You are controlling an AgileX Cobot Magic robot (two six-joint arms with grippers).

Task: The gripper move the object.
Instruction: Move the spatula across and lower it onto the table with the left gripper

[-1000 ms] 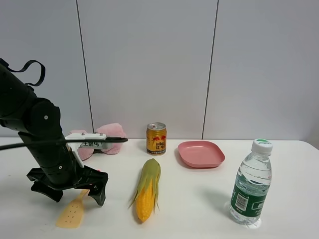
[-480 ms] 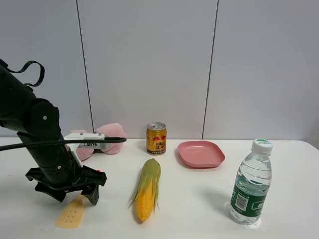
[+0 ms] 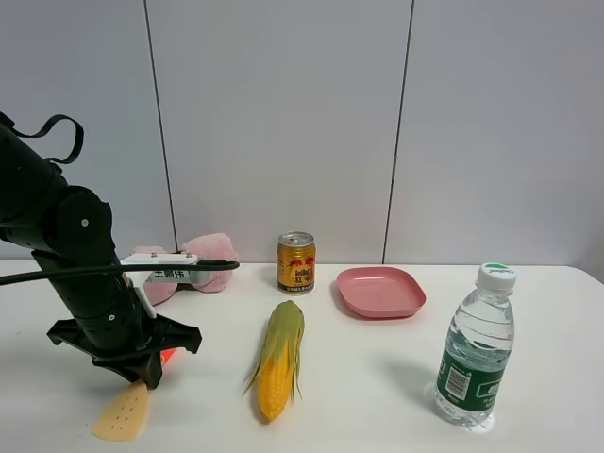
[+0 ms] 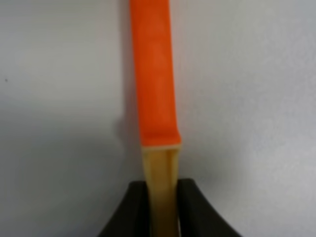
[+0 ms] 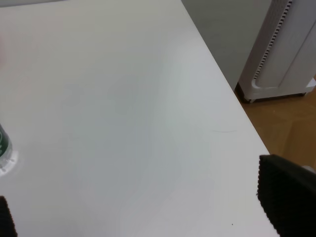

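Observation:
The pale-yellow spatula lies at the front left of the white table, perforated blade toward the front, orange-red handle behind the gripper. My left gripper points down and is shut on the spatula's neck. In the left wrist view the two black fingers pinch the pale neck, and the orange handle runs away from them. My right gripper is open and empty over bare table near its right edge; it is out of the high view.
A corn cob with green husk lies right of the spatula. A gold can, a pink plate and a pink cloth stand at the back. A water bottle stands front right. The table edge drops to the floor.
My left gripper's jaws were spread around the spatula; they have shut on its neck. The blade has swung a little left and toward the front.

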